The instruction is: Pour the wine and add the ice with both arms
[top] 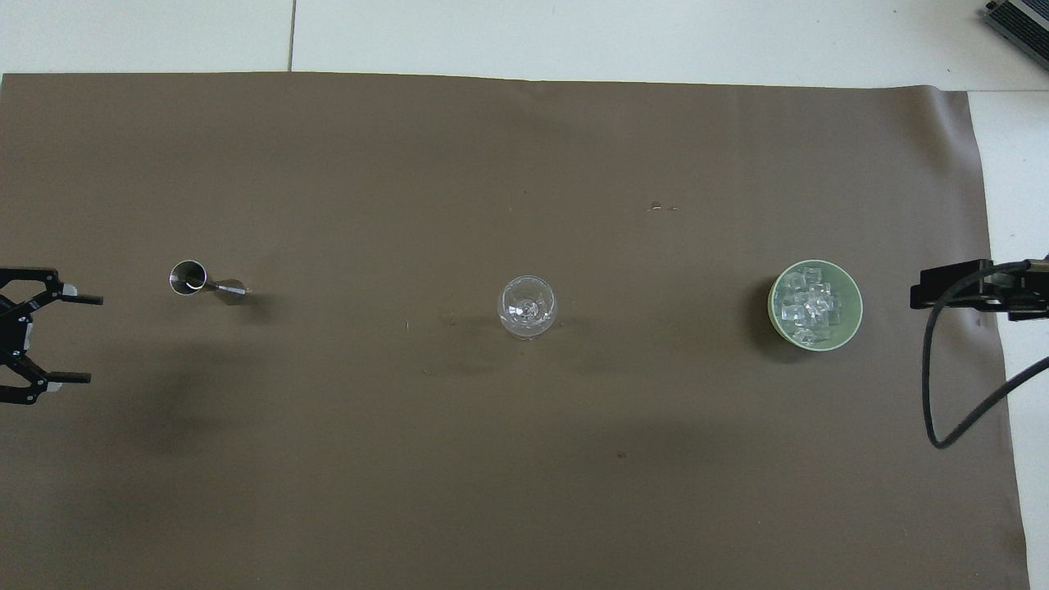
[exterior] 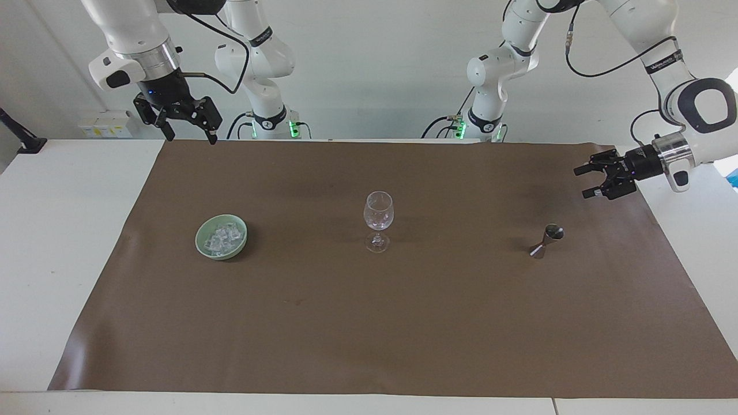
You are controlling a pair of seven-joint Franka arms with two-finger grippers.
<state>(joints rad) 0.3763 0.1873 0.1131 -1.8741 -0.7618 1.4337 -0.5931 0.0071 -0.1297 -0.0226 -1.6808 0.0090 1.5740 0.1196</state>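
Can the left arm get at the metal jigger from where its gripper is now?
Probably yes. The left gripper hangs open in the air at its own end of the brown mat, and nothing stands between it and the jigger.

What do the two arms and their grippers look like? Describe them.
Both arms are white, rounded, jointed segments with silver wrist rings and loose black cables. The left gripper and right gripper are black, two-fingered. Green lights glow at both bases. The left arm has a black-ringed joint cap.
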